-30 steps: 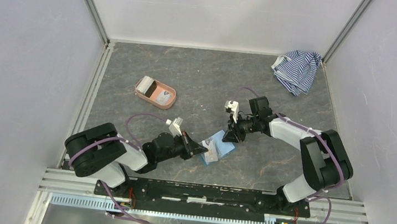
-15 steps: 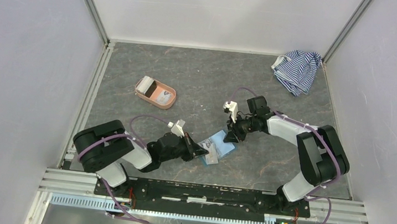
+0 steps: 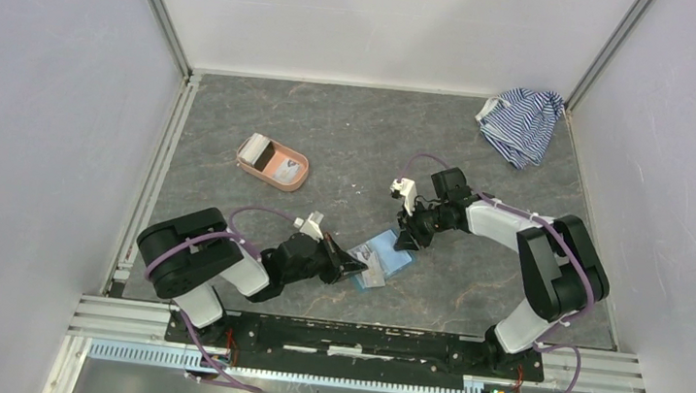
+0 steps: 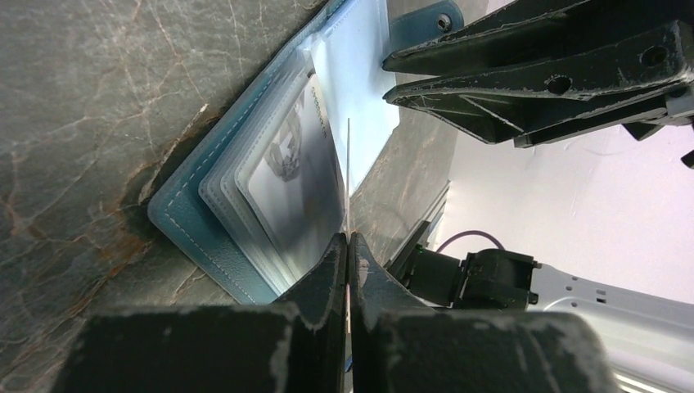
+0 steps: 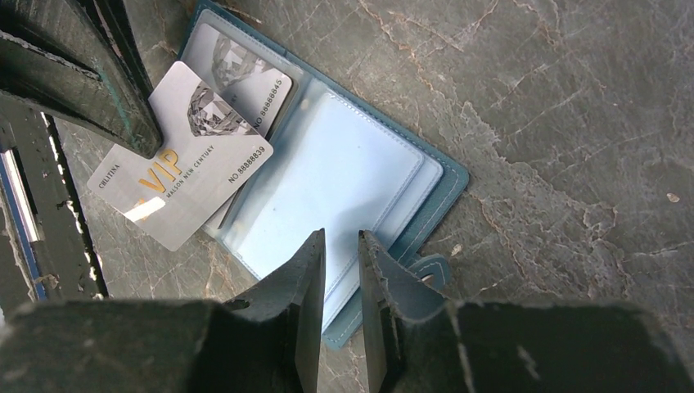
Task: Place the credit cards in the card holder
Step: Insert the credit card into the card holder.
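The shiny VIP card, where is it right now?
In the right wrist view the VIP card sits at the left, pinched by the left gripper, mostly over the open card holder.

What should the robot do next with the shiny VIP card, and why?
Probably slide the VIP card into the clear pocket of the card holder. The left end effector is shut on its edge, and one end of the card sticks out past the holder, slanted.
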Controlling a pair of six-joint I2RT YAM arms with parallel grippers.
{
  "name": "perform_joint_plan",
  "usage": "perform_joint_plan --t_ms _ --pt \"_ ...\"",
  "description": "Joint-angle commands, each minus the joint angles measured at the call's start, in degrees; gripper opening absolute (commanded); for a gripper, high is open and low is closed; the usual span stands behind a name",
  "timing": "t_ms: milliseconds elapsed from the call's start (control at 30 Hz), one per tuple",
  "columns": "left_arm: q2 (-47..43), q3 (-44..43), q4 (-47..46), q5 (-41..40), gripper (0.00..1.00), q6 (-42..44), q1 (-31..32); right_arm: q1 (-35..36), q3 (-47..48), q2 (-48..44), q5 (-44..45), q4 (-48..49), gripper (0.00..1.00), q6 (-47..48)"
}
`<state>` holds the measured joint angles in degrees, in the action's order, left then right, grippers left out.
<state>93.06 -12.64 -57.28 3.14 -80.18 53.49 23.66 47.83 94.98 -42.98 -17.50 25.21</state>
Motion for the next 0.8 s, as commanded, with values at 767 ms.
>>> perform_joint_plan --t_ms 767 --pt "4.94 0.90 -4.06 -0.73 0.02 -8.31 -0.72 0.64 2.79 0.64 1.59 -1.22 0.27 1.43"
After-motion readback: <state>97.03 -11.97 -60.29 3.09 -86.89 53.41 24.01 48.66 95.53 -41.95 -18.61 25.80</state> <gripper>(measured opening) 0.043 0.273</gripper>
